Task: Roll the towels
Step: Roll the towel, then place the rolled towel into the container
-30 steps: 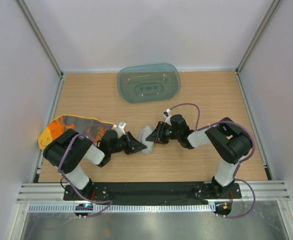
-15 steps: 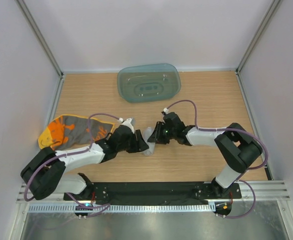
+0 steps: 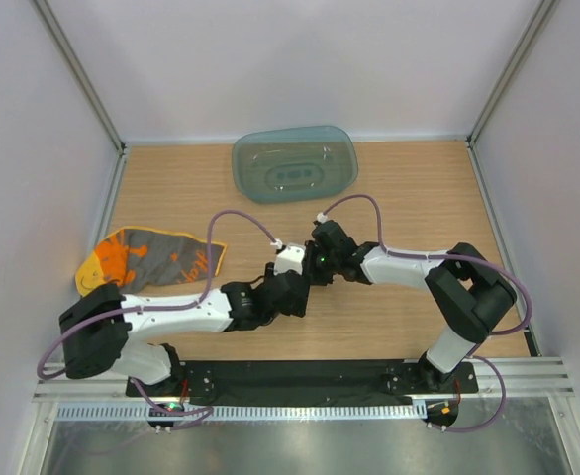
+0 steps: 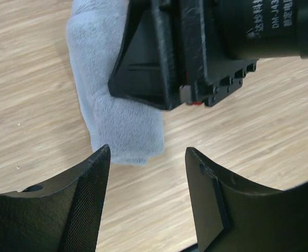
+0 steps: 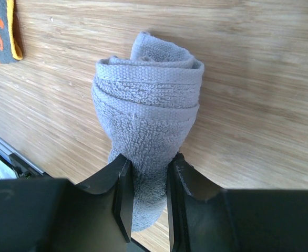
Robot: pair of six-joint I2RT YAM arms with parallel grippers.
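Observation:
The grey towel [image 5: 146, 100] is a tight roll lying on the wooden table. My right gripper [image 5: 147, 168] is shut on one end of it, with both pads pressed into the cloth. In the left wrist view the same grey towel [image 4: 117, 105] lies just ahead of my left gripper [image 4: 147, 157], which stands open over bare wood and touches nothing. From above, both grippers meet mid-table, left gripper [image 3: 295, 287] and right gripper [image 3: 315, 265], and they hide the roll. The yellow-orange towel [image 3: 146, 259] lies flat and unrolled at the left.
A translucent teal tray [image 3: 294, 163] sits at the back centre of the table. White walls with metal posts close in the table on three sides. A corner of the yellow-orange towel [image 5: 1, 31] shows at the far left of the right wrist view.
My left gripper has opened and let go of the grey roll, and the left arm has stretched out to the right. The right gripper keeps its hold on the roll.

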